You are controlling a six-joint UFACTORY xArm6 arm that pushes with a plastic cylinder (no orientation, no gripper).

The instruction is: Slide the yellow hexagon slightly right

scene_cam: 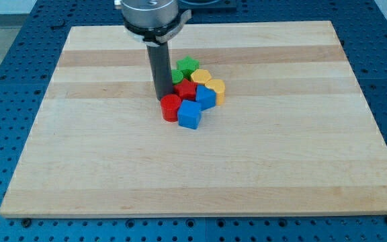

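Tip (160, 98) sits at the cluster's left side, touching the red cylinder (170, 107). Yellow hexagon (201, 77) lies up-right of it, toward the counter (281, 168) top edge, behind other blocks. No fingers fitted; rod only.

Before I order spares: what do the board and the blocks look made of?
The board looks like pale wood, matte, with visible grain and glued strips. The blocks, such as the blue cube, look like smooth, evenly coloured plastic or painted wood; I cannot tell which.
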